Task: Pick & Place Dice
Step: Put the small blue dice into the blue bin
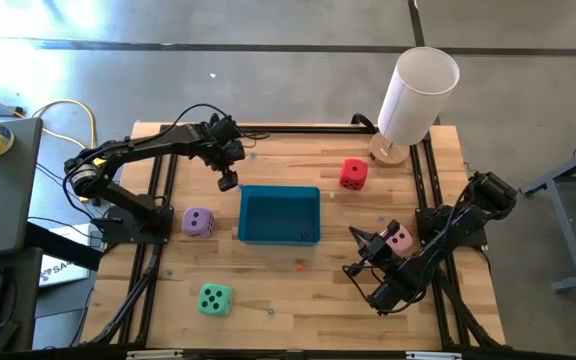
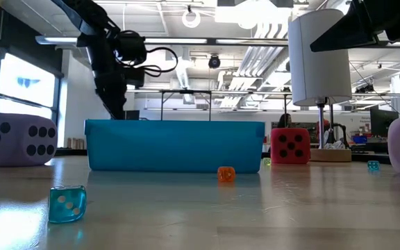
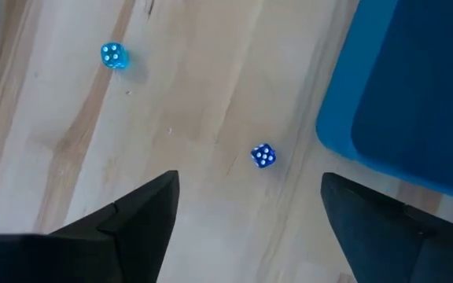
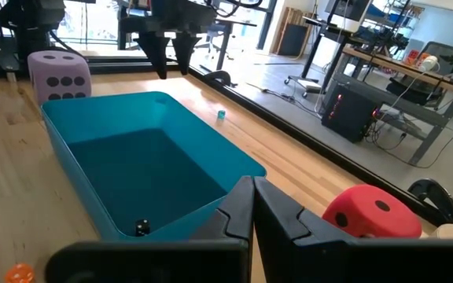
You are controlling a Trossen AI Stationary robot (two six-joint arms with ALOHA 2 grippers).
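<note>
High view, left gripper (image 1: 228, 183): hangs just off the tray's far-left corner, fingers spread, holding nothing.
Left wrist view: two tiny blue dice (image 3: 263, 156) on bare wood, the dark one between the fingers (image 3: 132, 216), near the tray wall, the light one off to the upper left.
Right gripper (image 1: 353, 233): near the tray's right side, fingers pressed together, empty.
Tray (image 1: 279, 215): teal, mid-table; one small dark object inside.
Pink die (image 1: 400, 239): beside the right arm.
Red die (image 1: 353, 174): beyond the tray's far-right corner.
Lilac die (image 1: 198, 222): left of the tray.
Green die (image 1: 214, 299): near edge, left.
Writing: none readable.
</note>
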